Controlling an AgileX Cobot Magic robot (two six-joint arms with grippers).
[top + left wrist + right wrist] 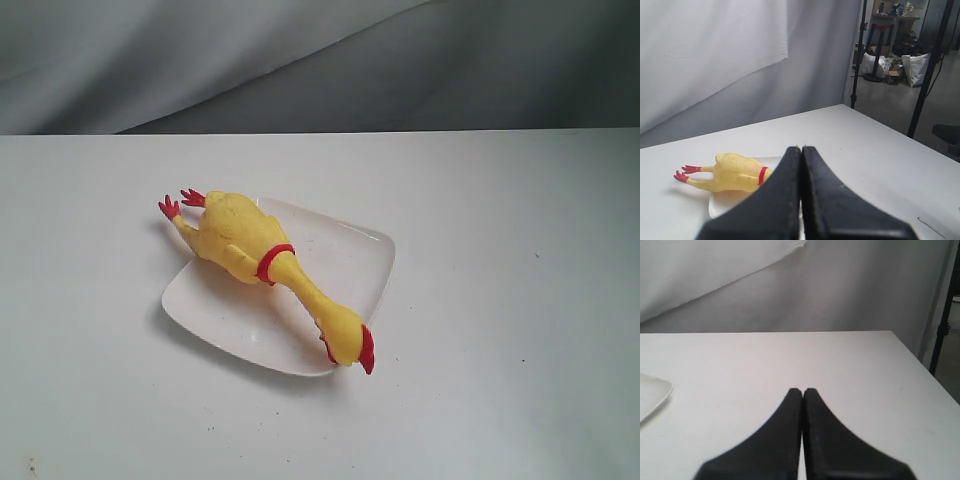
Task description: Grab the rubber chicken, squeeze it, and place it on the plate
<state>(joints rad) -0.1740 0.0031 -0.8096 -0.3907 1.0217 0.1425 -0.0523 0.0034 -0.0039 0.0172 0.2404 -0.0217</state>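
Note:
The rubber chicken (250, 250) lies across the white plate (350, 262) in the exterior view, its red feet hanging past the plate's far left corner and its red-combed head over the near rim. Neither gripper shows in that view. In the left wrist view my left gripper (801, 149) is shut and empty, with the rubber chicken (732, 172) on the plate (722, 202) beyond and beside its black fingers. My right gripper (802, 390) is also shut with nothing in it, above bare table; only a corner of the plate (652, 392) shows at that view's edge.
The white table (500, 300) ends at a far edge against a grey cloth backdrop (300, 60). Beyond the table's side, the left wrist view shows black stands (857, 55) and bags on a floor.

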